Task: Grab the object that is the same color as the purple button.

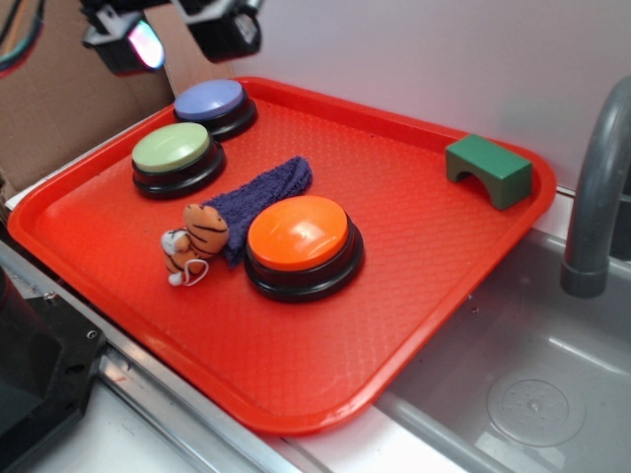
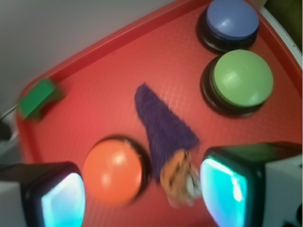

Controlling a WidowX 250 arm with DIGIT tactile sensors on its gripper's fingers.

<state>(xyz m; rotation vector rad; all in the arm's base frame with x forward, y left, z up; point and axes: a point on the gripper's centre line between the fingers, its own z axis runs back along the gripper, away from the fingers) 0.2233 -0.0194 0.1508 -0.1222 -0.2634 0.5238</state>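
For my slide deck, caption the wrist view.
Open gripper above a red tray, with the purple cloth between the orange button and green button.

rag (image 1: 264, 193) top clear | tiger plush (image 1: 195, 238) on near end | orange button (image 1: 300, 242) beside

We see a red tray (image 1: 414, 296) on the tabletop (image 1: 148, 439).
It sits just beside a sink (image 1: 523, 394).

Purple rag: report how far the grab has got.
Done: nothing visible; the dark purple terry cloth rag lies flat on the red plastic tray, between the orange-topped button and the green-topped button. In hand: the gripper hovers open and empty above. Left: descend, close on the rag, lift.
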